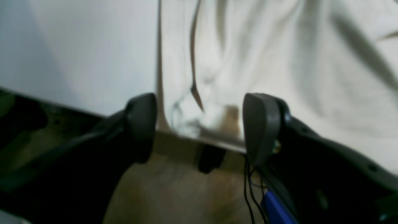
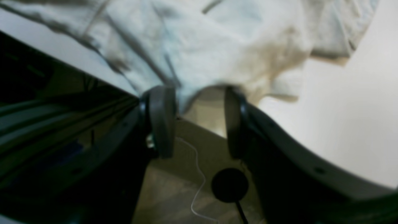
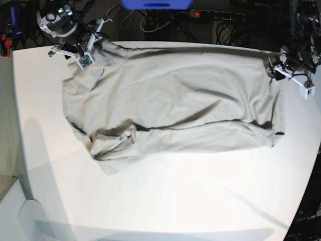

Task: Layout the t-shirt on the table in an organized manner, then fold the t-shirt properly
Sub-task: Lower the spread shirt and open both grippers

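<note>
A: What does the left wrist view show?
B: The left gripper [image 1: 199, 124] has its jaws spread wide, with a corner of the t-shirt [image 1: 279, 62] lying between the pads at the edge of the table [image 1: 77, 46]; the cloth touches neither pad that I can make out.

A: And the right wrist view?
B: The right gripper [image 2: 199, 121] is also spread apart, a bunched fold of the t-shirt [image 2: 217, 46] hanging at the table [image 2: 342, 124] edge, just above the gap. A thin white cable [image 2: 199, 180] trails below. It is blurred.

A: The base view?
B: The t-shirt [image 3: 170, 105] lies spread sideways across the far half of the table [image 3: 175, 201], one end crumpled and folded over. Both grippers sit at its far corners, right [image 3: 83, 52], left [image 3: 281, 70]
</note>
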